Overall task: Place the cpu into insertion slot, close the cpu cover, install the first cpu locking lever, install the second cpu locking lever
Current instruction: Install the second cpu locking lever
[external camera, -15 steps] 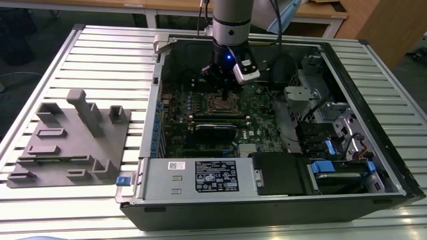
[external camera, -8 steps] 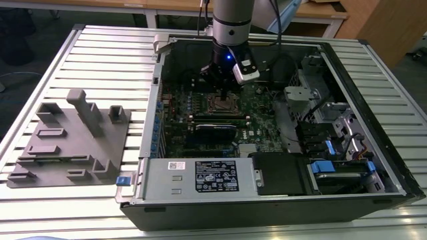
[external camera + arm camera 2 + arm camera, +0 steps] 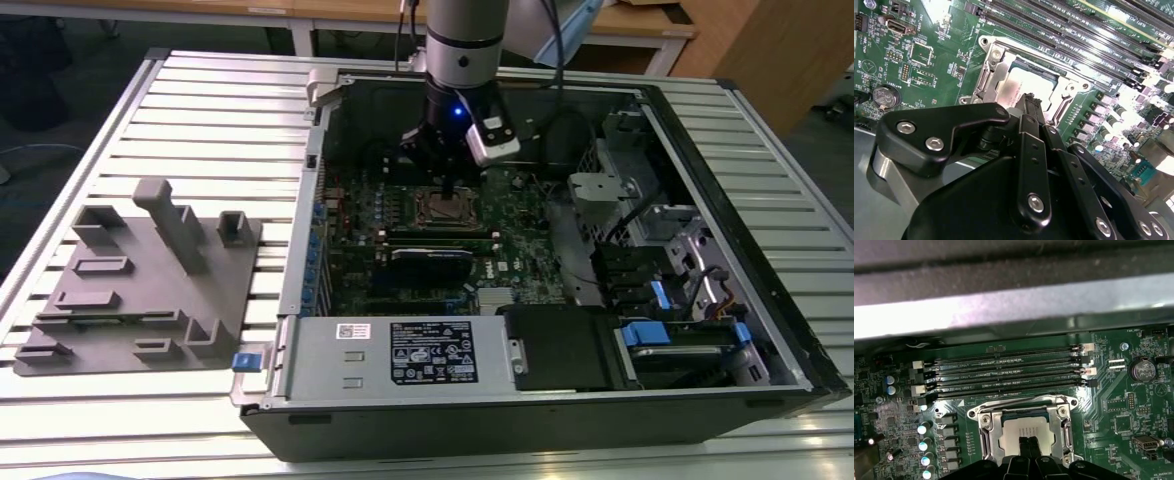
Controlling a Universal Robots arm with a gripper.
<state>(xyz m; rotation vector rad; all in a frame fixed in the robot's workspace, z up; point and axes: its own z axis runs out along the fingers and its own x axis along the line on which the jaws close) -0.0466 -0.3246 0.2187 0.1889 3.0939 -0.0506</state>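
**Gripper tips set over the seated chip**

While the arm reaches down into the opened computer case [image 3: 747, 330], its gripper [image 3: 1029, 446] is seen with both black fingers [image 3: 1033, 107] pressed together, nothing being pinched between them. In both wrist views the tips are placed right at the grey metal top of the cpu [image 3: 1026, 432], near its edge; whether contact is made cannot be told. The cpu [image 3: 1021, 86] is seated in the insertion slot [image 3: 985, 432], and the cpu cover [image 3: 993, 67] is laid closed around it, so that the chip's top is shown through the frame's square window. Beside the socket, long black memory slots [image 3: 1004, 372] are lined up in parallel on the green motherboard [image 3: 934, 60]. In the exterior view the gripper [image 3: 447, 183] is held just above the socket [image 3: 445, 207], near the middle of the board. Toward the exterior view's left, a grey parts holder [image 3: 140, 280] is set on the slatted metal table [image 3: 200, 110], well apart from the case.
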